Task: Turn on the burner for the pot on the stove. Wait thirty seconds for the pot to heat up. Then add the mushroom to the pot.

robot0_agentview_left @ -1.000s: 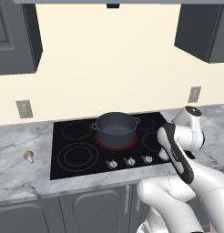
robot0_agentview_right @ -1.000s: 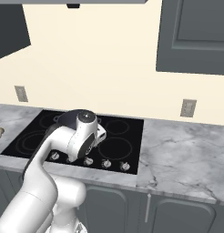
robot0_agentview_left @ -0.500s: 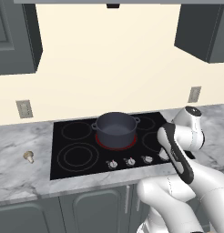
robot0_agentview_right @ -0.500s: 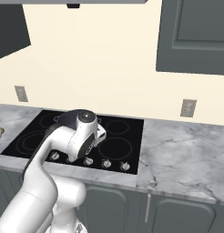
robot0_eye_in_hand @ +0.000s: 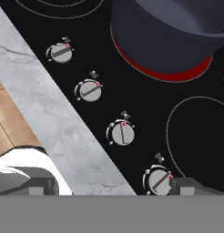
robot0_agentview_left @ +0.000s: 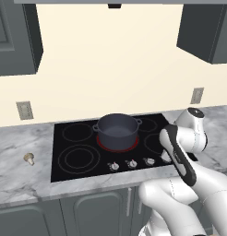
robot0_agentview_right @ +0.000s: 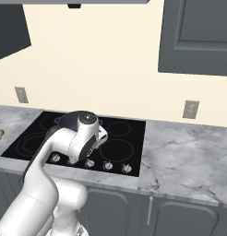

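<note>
- The jaws (robot0_eye_in_hand: pixel 109 184) stand wide open and hold nothing; in the hand view one dark tip is at the lower left and the other at the lower right, just beside a knob.
- In that view the silver knobs (robot0_eye_in_hand: pixel 121 133) run in a slanted row from the upper left to the lower right, along the front edge of the stove (robot0_agentview_left: pixel 76 166).
- The pot (robot0_agentview_left: pixel 116 130) stands on the stove, a little below the centre of the left base view, and it is upright.
- Under the pot the burner (robot0_eye_in_hand: pixel 145 69) glows red; a red arc shows around the pot's base.
- The mushroom (robot0_agentview_left: pixel 29 158) lies on the grey marble table (robot0_agentview_left: pixel 18 179) at the left of the left base view, well apart from the stove and the pot.
- The white arm (robot0_agentview_right: pixel 64 143) is bent over the knob row at the lower left of the right base view.
</note>
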You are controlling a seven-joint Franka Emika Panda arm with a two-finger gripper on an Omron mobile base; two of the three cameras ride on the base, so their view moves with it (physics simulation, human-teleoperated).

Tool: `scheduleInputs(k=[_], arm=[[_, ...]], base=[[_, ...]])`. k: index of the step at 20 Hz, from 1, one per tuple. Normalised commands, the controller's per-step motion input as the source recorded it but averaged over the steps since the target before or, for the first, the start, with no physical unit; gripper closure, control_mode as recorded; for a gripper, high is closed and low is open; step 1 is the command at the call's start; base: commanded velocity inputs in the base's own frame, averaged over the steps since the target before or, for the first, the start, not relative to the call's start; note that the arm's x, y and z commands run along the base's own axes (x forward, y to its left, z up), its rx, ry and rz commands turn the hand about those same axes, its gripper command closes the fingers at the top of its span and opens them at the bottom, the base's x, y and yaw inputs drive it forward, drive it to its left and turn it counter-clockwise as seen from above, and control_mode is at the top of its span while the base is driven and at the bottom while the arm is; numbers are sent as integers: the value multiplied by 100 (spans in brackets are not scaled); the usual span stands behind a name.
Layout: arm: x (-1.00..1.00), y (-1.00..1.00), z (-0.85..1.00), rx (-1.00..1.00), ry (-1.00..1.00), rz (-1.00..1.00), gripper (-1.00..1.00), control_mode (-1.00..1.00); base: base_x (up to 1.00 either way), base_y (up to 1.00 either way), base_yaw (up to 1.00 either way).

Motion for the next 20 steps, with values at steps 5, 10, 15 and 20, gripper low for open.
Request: scheduleInputs(k=[5, 10, 15, 20], arm=[[0, 0, 0, 0, 0, 0, -100, -100], [0, 0, 0, 0, 0, 0, -100, -100], [0, 0, 0, 0, 0, 0, -100, -100], [0, 0, 0, 0, 0, 0, -100, -100]], base=[[0, 0, 0], [0, 0, 0], [0, 0, 0], [0, 0, 0]])
